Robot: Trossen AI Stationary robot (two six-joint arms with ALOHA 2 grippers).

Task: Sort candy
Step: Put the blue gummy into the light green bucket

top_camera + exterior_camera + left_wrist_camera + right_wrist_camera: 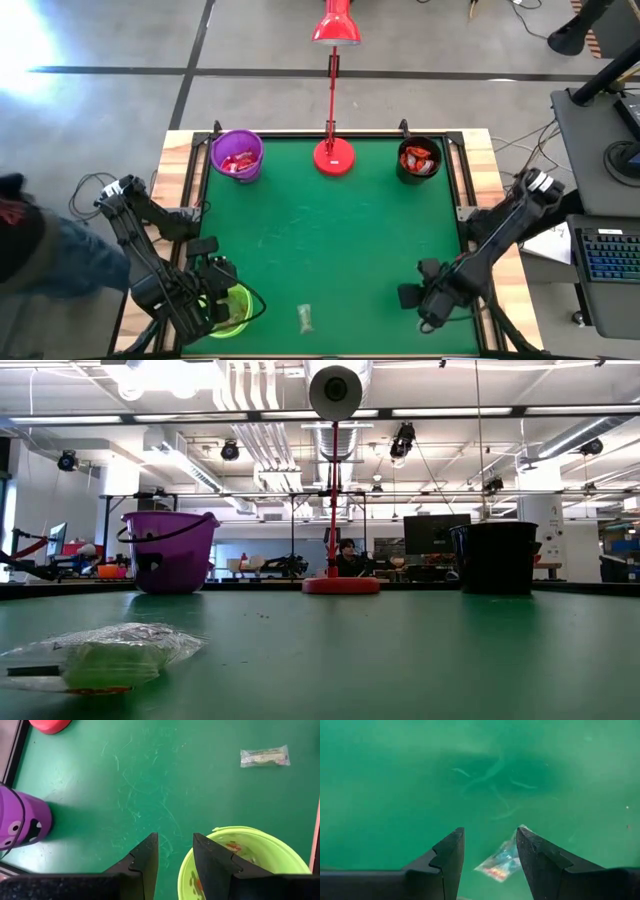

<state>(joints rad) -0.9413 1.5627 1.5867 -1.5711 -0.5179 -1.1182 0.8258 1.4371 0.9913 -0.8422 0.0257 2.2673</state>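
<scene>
My left gripper (175, 857) hangs narrowly parted, empty, above the green bucket (236, 310), which already holds sweets, as do the purple bucket (237, 156) and black bucket (418, 160). Sorting looks nearly done: two pieces remain on the table (330, 240), one clear-wrapped candy (305, 319) mid-front and another candy (501, 862) beneath my open, empty right gripper (490, 847).

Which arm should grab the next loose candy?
Right, I'd say. The right claw is open, low over a clear-wrapped candy between its fingers. The left claw hangs over the green bucket.
</scene>
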